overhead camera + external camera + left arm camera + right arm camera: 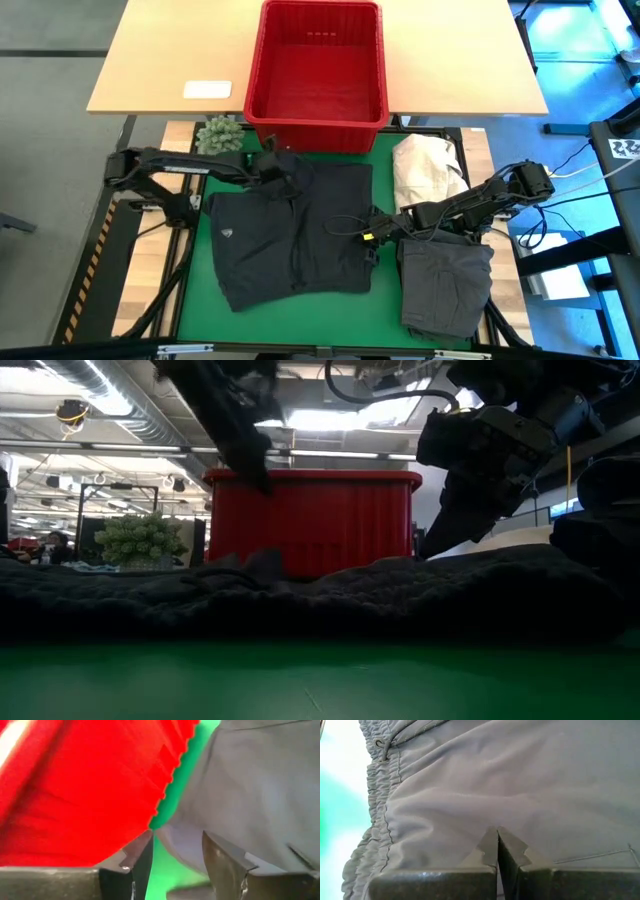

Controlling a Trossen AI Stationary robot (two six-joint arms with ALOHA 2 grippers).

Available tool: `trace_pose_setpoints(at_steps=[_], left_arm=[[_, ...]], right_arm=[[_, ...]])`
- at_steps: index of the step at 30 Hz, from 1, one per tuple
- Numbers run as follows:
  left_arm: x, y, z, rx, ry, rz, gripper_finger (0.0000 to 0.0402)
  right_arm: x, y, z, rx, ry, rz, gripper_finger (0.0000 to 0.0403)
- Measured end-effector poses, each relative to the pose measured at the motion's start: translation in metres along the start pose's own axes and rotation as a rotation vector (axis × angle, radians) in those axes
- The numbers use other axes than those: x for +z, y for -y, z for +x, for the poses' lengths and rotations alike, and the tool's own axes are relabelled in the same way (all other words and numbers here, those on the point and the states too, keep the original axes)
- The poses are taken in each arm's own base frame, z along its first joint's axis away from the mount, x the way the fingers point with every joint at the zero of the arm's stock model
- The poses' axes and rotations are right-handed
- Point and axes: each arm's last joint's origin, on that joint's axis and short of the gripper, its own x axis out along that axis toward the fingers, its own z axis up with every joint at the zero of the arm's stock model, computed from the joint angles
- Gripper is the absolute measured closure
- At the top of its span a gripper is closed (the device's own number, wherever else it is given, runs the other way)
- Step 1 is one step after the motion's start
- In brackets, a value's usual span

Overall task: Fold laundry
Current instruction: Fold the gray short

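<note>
The dark grey cloth garment (290,235) lies spread flat on the green table mat (385,305), under both grippers. The right wrist view alone shows the right gripper (497,845) clenched, its fingers pressed together against grey fabric with a gathered waistband; the high view puts it at the garment's right edge. The left gripper (177,852), fingers parted and holding nothing, hovers over the garment's far edge, just before the red plastic basket (318,70). The high view shows a folded dark grey garment (447,285) and a cream-white cloth heap (425,170) beyond.
</note>
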Motion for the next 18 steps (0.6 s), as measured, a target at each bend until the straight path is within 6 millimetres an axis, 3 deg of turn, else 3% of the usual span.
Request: trace_pose_setpoints(at_steps=[4, 8, 18], left_arm=[[-0.007, 0.002, -0.036, -0.065, -0.005, -0.034, 0.024], [-0.021, 0.019, -0.059, -0.201, -0.087, -0.055, 0.0241], [-0.082, 0.081, -0.076, -0.346, -0.22, 0.028, 0.0241]], right_arm=[[0.003, -0.002, 0.0, 0.006, 0.011, -0.001, 0.0403], [0.011, -0.009, -0.002, 0.029, 0.038, -0.013, 0.0403], [0.025, -0.045, 0.01, 0.105, 0.053, -0.157, 0.0403]])
